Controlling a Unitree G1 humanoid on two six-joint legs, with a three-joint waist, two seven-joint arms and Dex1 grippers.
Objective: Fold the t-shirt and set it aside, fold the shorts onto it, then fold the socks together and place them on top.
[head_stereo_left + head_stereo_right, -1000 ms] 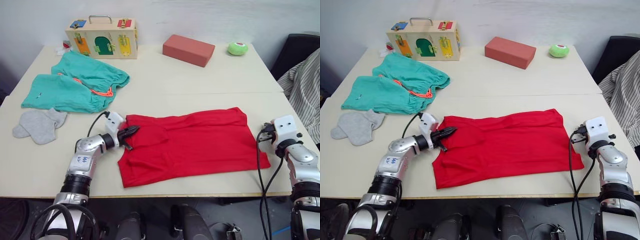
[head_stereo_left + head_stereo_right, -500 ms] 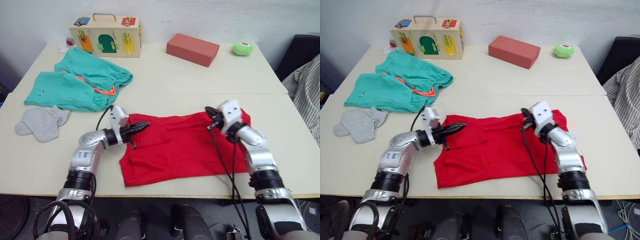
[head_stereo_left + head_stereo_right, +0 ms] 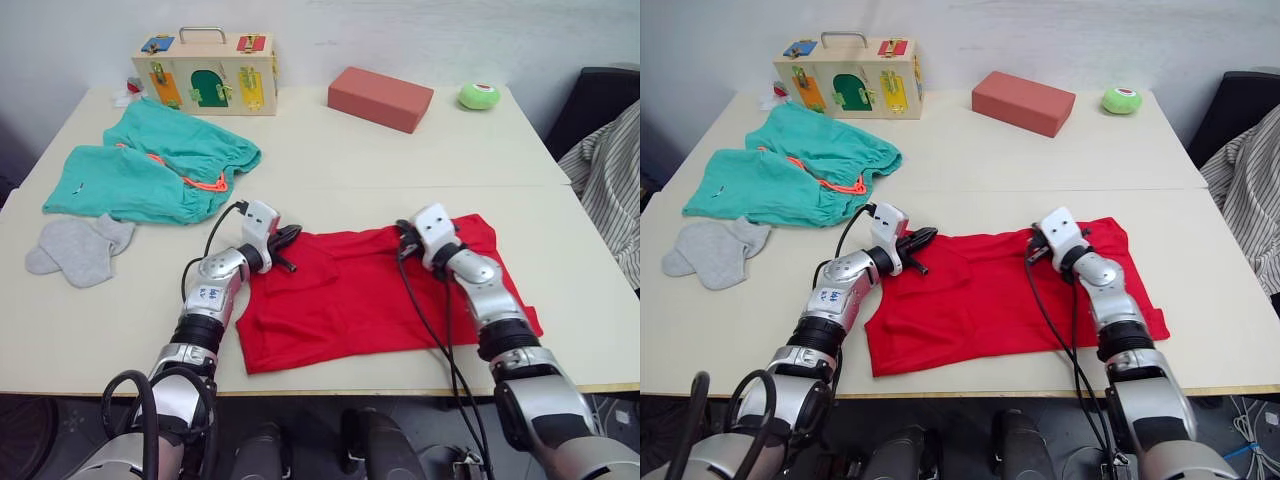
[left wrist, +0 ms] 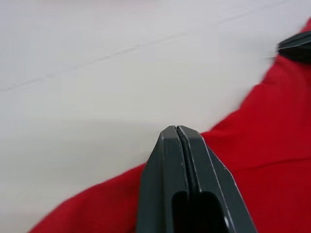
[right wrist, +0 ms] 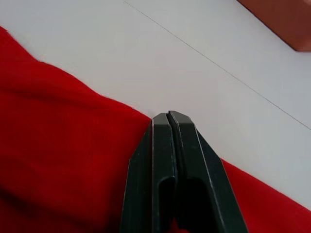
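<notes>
Table point(image 3: 330, 160): t-shirt point(image 3: 370, 300) beneath both end effectors

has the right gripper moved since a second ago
Yes. The right gripper has swung inward from beyond the t-shirt's right end to the shirt's far edge, now roughly in line with the red brick behind it.

A pale cream table point(image 3: 420, 165) fills most of the scene, made of two tops butted together with a thin seam running across its middle. Behind it rises a plain white wall point(image 3: 400, 35), evenly lit, without windows. At the robot's right, beside the table's edge, stands a dark chair point(image 3: 598, 100) with grey-white striped fabric point(image 3: 608, 180) draped over it. The floor under the near edge is dark.
</notes>
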